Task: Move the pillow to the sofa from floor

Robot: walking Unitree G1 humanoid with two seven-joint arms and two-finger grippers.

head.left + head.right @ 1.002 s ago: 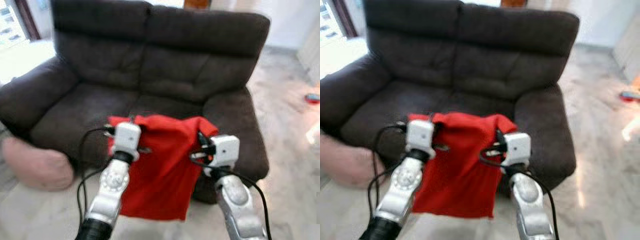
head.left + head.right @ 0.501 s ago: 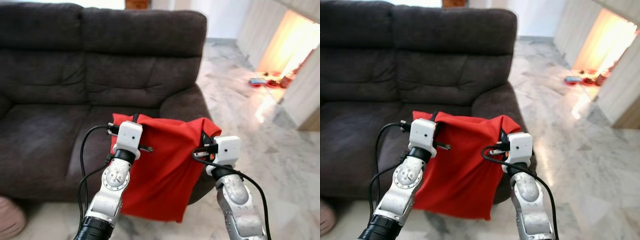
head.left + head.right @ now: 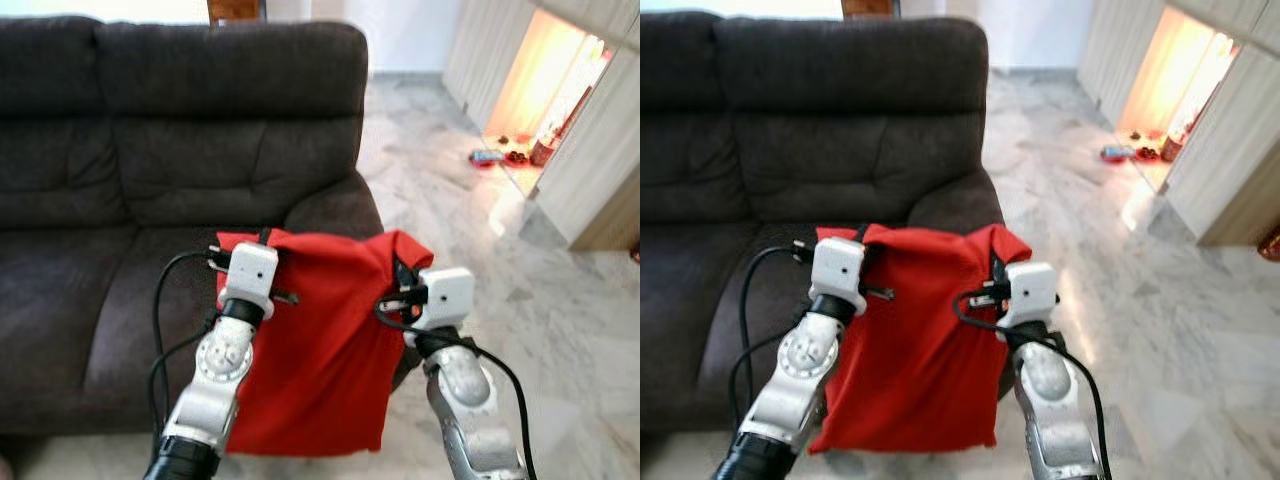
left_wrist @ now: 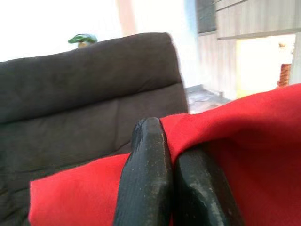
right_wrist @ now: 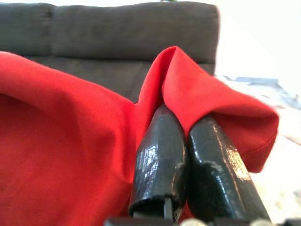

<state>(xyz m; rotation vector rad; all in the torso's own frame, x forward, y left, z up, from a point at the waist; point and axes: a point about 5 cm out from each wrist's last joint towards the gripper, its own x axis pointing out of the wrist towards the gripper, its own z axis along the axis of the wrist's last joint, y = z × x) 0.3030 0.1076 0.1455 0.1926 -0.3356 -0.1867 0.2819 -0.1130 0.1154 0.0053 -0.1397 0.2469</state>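
Observation:
A flat, limp red cloth [image 3: 320, 340] hangs between my two grippers in front of the dark brown sofa [image 3: 180, 130]. My left gripper [image 3: 262, 243] is shut on its upper left corner, the fingers [image 4: 146, 169] pinching red fabric. At the upper right corner my right gripper [image 3: 400, 272] is also shut, red cloth folding over its fingers [image 5: 162, 155]. The cloth hangs just before the sofa's right armrest [image 3: 335, 205] and the front of the seat [image 3: 60, 290], its lower edge above the floor.
Pale marble floor [image 3: 480, 260] spreads to the right of the sofa. Small objects [image 3: 487, 157] lie on the floor by a brightly lit opening at the far right, beside light wooden cabinet panels [image 3: 600, 150].
The camera has swung right, so the sofa sits further left in view and a pink cushion at lower left has left the picture. Both grippers still hold the red cloth.

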